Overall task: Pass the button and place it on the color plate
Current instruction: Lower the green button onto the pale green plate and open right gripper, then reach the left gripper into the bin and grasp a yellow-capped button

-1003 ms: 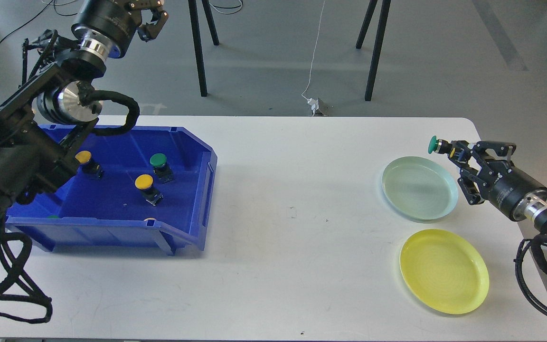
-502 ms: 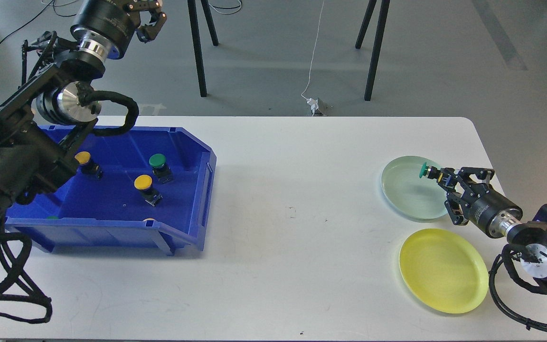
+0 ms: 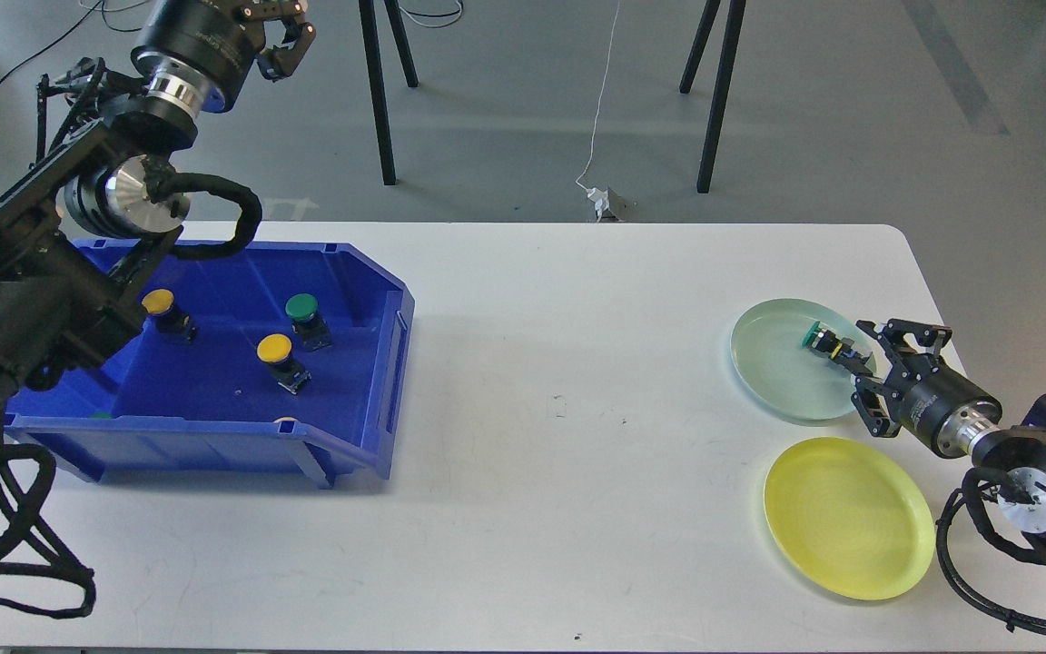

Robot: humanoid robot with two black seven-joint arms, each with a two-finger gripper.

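While its fingers are standing spread, the right claw (image 3: 886,363) is hovering at the near-right rim of the pale green plate (image 3: 773,381), and the green button (image 3: 819,340) is lying on its side in that plate, just beyond the fingertips. The yellow plate (image 3: 848,518) is sitting nearer on the white bench (image 3: 559,454). Far left, above the blue bin (image 3: 214,400), the left claw (image 3: 276,36) is hanging open, gripping nothing.

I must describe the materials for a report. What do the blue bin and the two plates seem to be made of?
Blue bin: probably moulded plastic, with smooth glossy walls. Green plate and yellow plate: likely plastic or melamine; faint sheen, uniform colour. Glazed ceramic cannot be excluded.
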